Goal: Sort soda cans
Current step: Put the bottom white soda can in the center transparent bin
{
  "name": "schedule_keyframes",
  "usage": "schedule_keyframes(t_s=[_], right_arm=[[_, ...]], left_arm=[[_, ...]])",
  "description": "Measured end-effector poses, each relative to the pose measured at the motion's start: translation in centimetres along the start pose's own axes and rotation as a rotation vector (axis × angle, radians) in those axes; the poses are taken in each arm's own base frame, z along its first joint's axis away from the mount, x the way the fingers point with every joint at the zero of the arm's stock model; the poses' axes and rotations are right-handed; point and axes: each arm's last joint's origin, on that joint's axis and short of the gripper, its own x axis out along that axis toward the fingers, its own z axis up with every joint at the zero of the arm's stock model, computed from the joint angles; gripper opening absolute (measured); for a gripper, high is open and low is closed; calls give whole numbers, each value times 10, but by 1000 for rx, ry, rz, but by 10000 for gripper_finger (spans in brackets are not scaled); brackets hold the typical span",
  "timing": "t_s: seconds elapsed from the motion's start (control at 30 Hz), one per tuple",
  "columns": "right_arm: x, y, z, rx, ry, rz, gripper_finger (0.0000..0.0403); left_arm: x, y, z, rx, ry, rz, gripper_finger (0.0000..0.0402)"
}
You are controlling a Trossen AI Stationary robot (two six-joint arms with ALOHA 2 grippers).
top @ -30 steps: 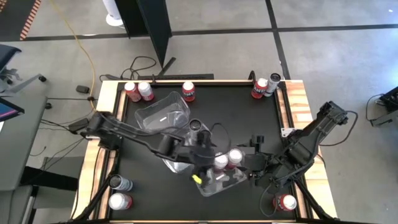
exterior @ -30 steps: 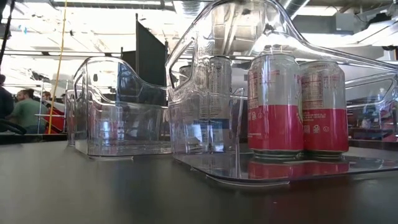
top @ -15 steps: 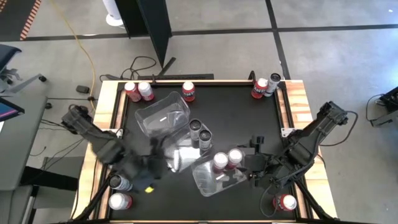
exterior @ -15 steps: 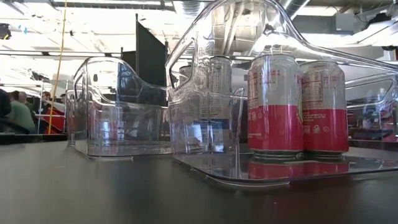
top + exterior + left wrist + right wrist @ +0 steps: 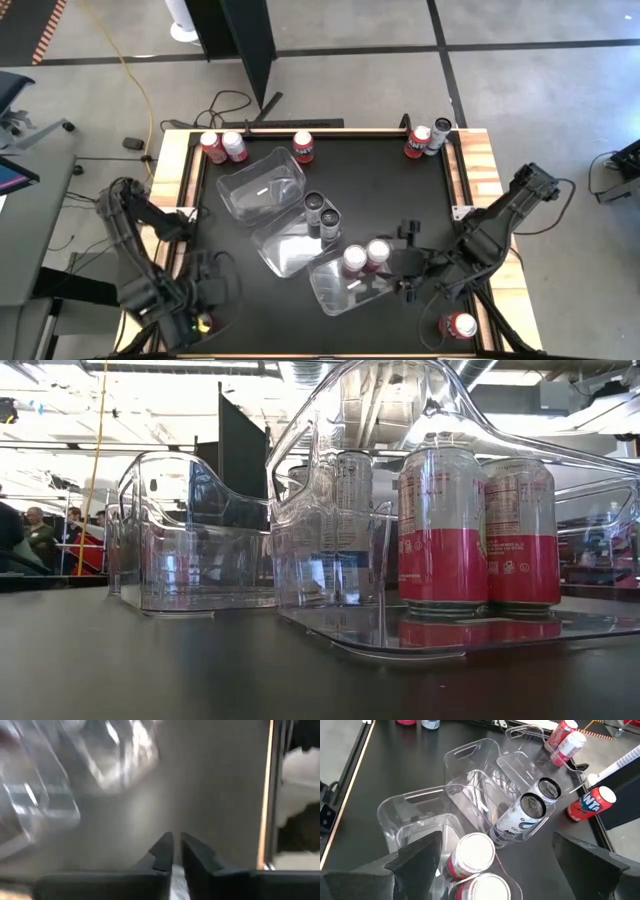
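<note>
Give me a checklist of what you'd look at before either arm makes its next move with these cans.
1. Left gripper clear of the tubs, at the table's front-left corner: ok.
2. Anything held in its nearly shut jaws: no.
3. Right gripper open, beside the front tub: ok.
4. Two white-and-red cans upright in that tub: ok.
5. Two dark cans upright in the middle tub: ok.
6. Far tub holds no cans, free for sorting: ok.

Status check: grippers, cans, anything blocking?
Left gripper nearly shut, empty, at front-left corner. Right gripper open beside front tub holding two red-white cans. Nothing blocking.
</note>
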Motion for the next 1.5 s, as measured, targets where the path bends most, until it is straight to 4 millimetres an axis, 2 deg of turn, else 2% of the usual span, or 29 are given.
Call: schedule_keyframes(t_s=[0.2, 0.33, 0.5, 0.67, 0.93, 1.13, 1.27, 1.5], right_arm=[[11, 3, 2, -43, 2, -40, 395], [23, 10, 4, -106, 8, -51, 395], [39, 15, 5, -141, 23, -68, 395], [55, 24, 4, -193, 41, -81, 395], [69, 23, 6, -225, 54, -99, 395], [71, 24, 6, -235, 56, -102, 395], [71, 24, 6, -241, 56, -101, 395], [71, 25, 6, -240, 55, -98, 395]], left_arm=[[-9, -12, -24, -62, 90, -67, 180], [-12, -15, -30, -146, 120, -78, 264], [7, -16, -44, -250, 235, -11, 320], [31, -15, -58, -329, 383, 85, 332], [17, -9, -70, -431, 319, 63, 332], [24, -1, -89, -506, 299, 133, 332], [23, 6, -90, -550, 218, 129, 332], [30, 14, -95, -601, 211, 88, 332]])
